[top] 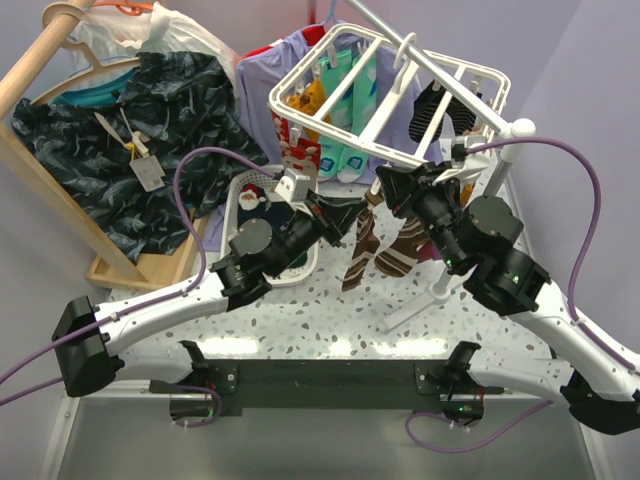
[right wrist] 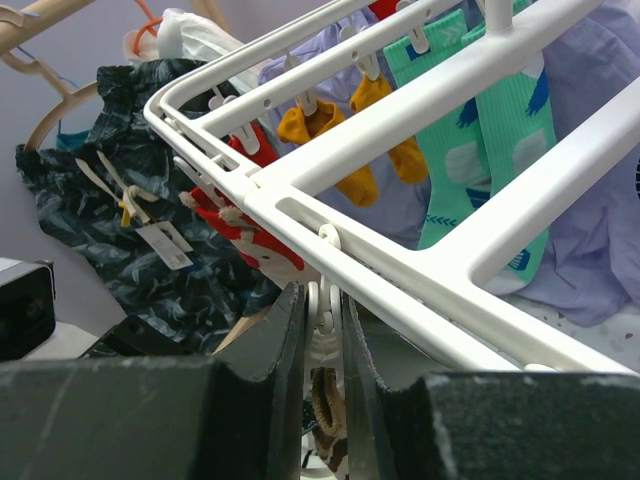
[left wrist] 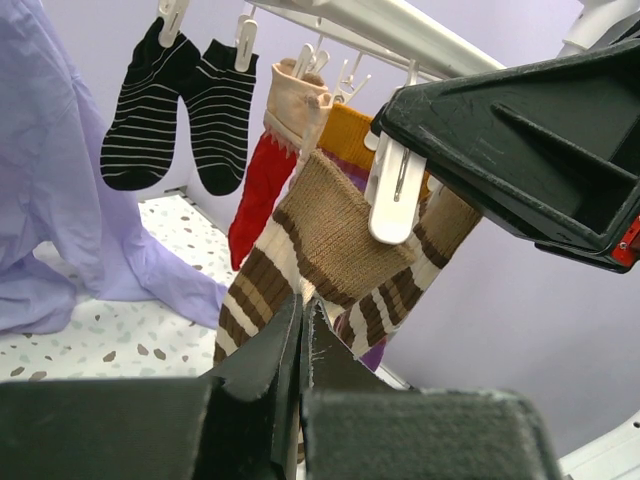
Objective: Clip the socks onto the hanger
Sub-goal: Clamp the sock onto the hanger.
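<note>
Under the near rail of the hanger [top: 300,95], the brown socks [top: 365,250] hang with their long axis straight down toward the surface [top: 330,310]. The right gripper [right wrist: 322,300] is at 1 o'clock from them in the top view. It is narrowed on a white clip [left wrist: 390,195] and squeezes it just below the rail. In the left wrist view, a sock cuff sits at 8 o'clock from that clip and overlaps its lower end. I cannot tell whether the clip already bites the cuff. The left gripper [left wrist: 303,335] is fully closed at 6 o'clock of the cuff, tips against the striped leg, possibly pinching fabric. The left arm is nearer the sock and the right arm nearer the clip, so the cuff likely needs lifting toward 2 o'clock.
</note>
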Motion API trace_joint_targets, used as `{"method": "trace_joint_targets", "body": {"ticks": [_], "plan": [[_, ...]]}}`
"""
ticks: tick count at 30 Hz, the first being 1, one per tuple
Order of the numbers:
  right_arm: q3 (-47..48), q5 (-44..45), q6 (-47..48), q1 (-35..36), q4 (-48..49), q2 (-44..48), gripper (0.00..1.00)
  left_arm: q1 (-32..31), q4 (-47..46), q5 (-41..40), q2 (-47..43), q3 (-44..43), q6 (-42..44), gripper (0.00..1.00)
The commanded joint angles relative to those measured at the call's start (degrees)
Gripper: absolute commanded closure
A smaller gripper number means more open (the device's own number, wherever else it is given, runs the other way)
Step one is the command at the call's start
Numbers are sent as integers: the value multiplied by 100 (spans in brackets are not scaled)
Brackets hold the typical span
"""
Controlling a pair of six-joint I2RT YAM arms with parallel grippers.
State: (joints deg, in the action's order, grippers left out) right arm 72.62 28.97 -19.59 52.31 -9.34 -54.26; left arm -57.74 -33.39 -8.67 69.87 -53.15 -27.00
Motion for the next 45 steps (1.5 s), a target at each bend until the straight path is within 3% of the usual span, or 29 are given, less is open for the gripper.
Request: {"method": "trace_joint_targets", "body": {"ticks": [1,15,24,28,29,31,38,41,45], "plan": [[-29,21,-106,-19,284,-23,94,-62,-361,-153,-8,-284,20,100],[-134,3,-211,-11,293,-6,92,-221,-449,-285,18,-433,81,100],[-160,-58,-185,-11,223,152,45,-221,-423,-408,18,-460,257,96],[-117,-146,-150,-11,91,267,34,-221,-379,-451,-25,-451,354,77],[-108,-172,-167,-11,47,293,32,-221,-362,-460,-78,-442,371,69],[-47,-330,-167,-19,-50,389,27,-229,-300,-504,-148,-407,450,62],[112,-1252,25,-11,-550,732,9,-221,507,-917,-955,-126,845,17],[86,-1857,350,-11,-831,1012,2,-221,1236,-1032,-1464,-47,977,8],[7,-2368,798,-11,-1410,1444,1,-221,2674,-1154,-2081,-90,1136,2]]}}
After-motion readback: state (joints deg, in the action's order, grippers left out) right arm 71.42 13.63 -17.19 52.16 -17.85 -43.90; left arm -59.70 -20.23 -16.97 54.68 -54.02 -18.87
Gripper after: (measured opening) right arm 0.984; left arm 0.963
